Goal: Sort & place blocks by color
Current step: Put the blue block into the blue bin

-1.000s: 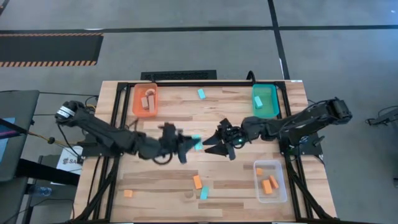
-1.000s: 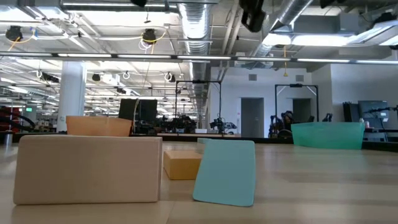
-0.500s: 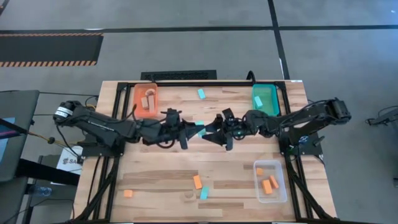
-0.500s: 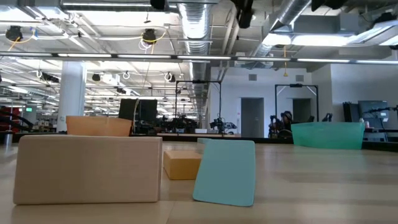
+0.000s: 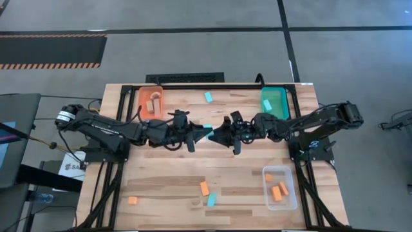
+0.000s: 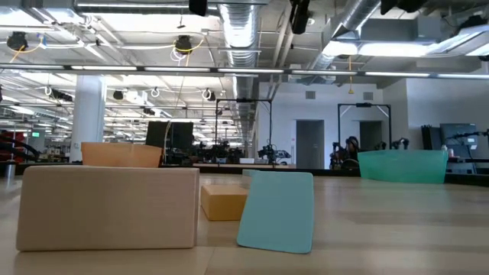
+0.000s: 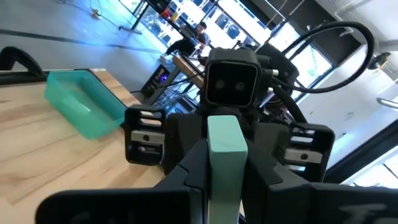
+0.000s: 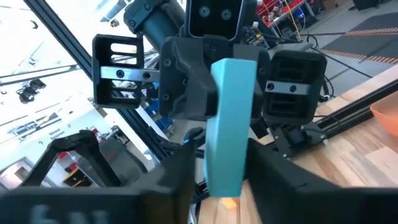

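Meeting nose to nose above the middle of the desk point(image 5: 167, 177), the left gripper point(image 5: 201, 135) and the right gripper point(image 5: 215, 136) both reach for one light blue block point(image 5: 207, 128) held in the air between them. The left wrist view shows this block point(image 7: 224, 155) clamped between the left jaws, its free end toward the right arm. In the right wrist view the same block point(image 8: 229, 124) stands between the right jaws, which flank it closely; whether they press on it I cannot tell.

Other blocks lie scattered. A light blue block point(image 5: 208, 96) rests at the far edge between the orange tray point(image 5: 140, 96) on the far left and the teal tray point(image 5: 283, 106) on the far right. Pale wood blocks point(image 5: 153, 103) sit in the orange tray, a blue one point(image 5: 267, 104) in the teal tray, and orange ones point(image 5: 278, 191) in the clear tray point(image 5: 265, 187) near right. Near the front edge lie an orange block point(image 5: 204, 188), a blue block point(image 5: 211, 200), a wood block point(image 5: 195, 204) and, to the left, another orange block point(image 5: 132, 200).
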Tool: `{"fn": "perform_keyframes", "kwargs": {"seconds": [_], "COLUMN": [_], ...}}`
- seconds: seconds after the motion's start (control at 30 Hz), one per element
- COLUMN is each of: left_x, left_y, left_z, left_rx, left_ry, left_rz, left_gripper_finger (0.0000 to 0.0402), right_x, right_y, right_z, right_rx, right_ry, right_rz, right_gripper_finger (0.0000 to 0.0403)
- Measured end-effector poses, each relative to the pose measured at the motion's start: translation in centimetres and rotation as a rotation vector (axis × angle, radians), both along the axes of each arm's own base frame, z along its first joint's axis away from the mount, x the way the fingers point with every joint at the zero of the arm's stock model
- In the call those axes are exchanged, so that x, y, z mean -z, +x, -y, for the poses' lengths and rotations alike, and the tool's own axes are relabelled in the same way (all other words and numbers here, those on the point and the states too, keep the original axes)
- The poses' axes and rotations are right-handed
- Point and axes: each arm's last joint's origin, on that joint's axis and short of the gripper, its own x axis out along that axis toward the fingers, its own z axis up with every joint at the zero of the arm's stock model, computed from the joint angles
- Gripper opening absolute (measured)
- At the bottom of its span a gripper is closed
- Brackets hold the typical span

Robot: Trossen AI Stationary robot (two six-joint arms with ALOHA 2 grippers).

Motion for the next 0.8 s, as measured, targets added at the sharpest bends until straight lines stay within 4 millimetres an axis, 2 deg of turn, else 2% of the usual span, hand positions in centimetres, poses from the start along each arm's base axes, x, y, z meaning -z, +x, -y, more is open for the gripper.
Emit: {"fn": "perform_keyframes", "kwargs": {"seconds": [0.1,0.2,0.37,0.5,0.67,0.8], "left_x": [0.0,0.1,0.0,-1.2,-2.5,-2.3], "left_y": [0.0,-0.1,-0.2,-2.4,-7.1,-9.9], "left_z": [0.0,-0.1,-0.9,-3.1,-5.5,-6.5], "left_rx": [-0.008,-0.033,-0.01,-0.019,-0.121,-0.21], "left_ry": [-0.008,-0.01,0.029,0.094,0.193,0.256], "left_rz": [0.001,-0.011,-0.037,-0.109,-0.259,-0.413], "left_gripper_finger": [0.0041,0.0087,0.0174,0.0228,0.0261,0.0264], "right_x": [0.0,0.0,-0.1,-0.2,0.4,1.8], "right_y": [0.0,0.0,-0.4,-2.0,-5.4,-9.0], "right_z": [0.1,0.2,0.2,1.3,4.3,7.3], "right_rx": [0.004,-0.001,-0.04,-0.015,0.201,0.473], "right_ry": [0.001,0.0,0.024,0.023,0.029,0.087], "right_rz": [0.0,0.0,-0.042,-0.187,-0.474,-0.754], "right_gripper_finger": [0.0095,0.0042,0.0042,0.0042,0.0042,0.0042]}}
